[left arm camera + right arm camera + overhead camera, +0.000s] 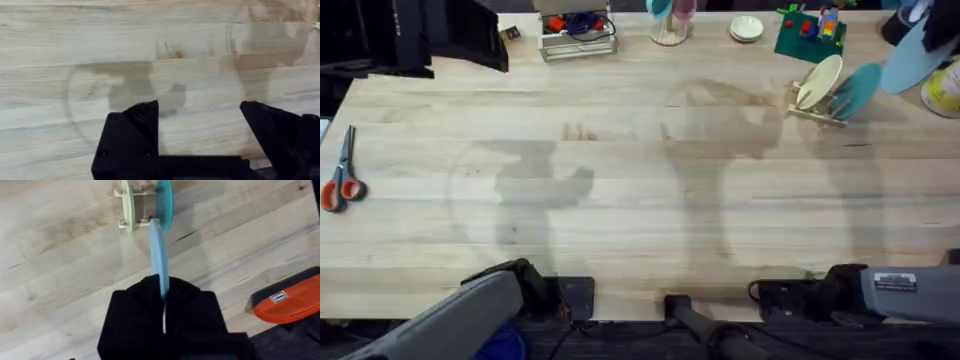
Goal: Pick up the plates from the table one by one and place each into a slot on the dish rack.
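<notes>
My right gripper (162, 289) is shut on the rim of a light blue plate (159, 255), which it holds edge-on just above the dish rack (142, 206). In the rack, a cream plate (127, 205) and a teal plate (164, 200) stand upright in slots. From overhead, the rack (817, 112) sits at the table's far right with the cream plate (818, 82) and the teal plate (857, 90), and the light blue plate (920, 55) hangs to its right. My left gripper (200, 130) is open over bare table (150, 40), holding nothing.
Orange-handled scissors (342, 180) lie at the left edge. A wire basket (578, 35), a small cream dish (747, 28) and a green board with toys (810, 35) line the far edge. An orange and black object (287, 297) lies near the right gripper.
</notes>
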{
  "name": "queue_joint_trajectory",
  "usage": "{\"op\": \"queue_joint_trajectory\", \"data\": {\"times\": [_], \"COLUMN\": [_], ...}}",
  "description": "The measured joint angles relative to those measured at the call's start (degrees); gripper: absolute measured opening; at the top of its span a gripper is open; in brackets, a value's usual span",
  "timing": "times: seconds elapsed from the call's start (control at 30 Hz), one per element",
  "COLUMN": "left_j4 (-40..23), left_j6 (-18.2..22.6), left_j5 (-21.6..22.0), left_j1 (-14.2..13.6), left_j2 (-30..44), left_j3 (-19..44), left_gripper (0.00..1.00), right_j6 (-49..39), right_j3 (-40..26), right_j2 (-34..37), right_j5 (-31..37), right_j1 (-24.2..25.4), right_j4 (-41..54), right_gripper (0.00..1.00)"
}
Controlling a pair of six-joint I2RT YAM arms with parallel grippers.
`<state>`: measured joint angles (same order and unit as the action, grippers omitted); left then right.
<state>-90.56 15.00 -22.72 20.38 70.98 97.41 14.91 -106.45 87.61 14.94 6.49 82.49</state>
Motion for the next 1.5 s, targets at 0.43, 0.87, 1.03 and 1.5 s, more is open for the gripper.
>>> {"op": "queue_joint_trajectory", "data": {"times": [0.43, 0.87, 1.03, 1.5], "left_j4": [0.3, 0.3, 0.3, 0.3], "left_j6": [0.0, 0.0, 0.0, 0.0], "left_j5": [0.0, 0.0, 0.0, 0.0], "left_j1": [0.0, 0.0, 0.0, 0.0], "left_j2": [0.0, 0.0, 0.0, 0.0], "left_j3": [0.0, 0.0, 0.0, 0.0], "left_gripper": [0.995, 0.995, 0.995, 0.995], "right_j6": [-5.9, -8.1, -8.2, -9.4], "right_j3": [0.0, 0.0, 0.0, 0.0], "right_j2": [3.8, 3.8, 3.8, 3.9], "right_j5": [0.0, 0.0, 0.0, 0.0], "right_j1": [1.6, 1.9, 1.9, 2.4], "right_j4": [-1.9, -1.9, -1.9, -2.6], "right_gripper": [0.03, 0.03, 0.03, 0.03]}}
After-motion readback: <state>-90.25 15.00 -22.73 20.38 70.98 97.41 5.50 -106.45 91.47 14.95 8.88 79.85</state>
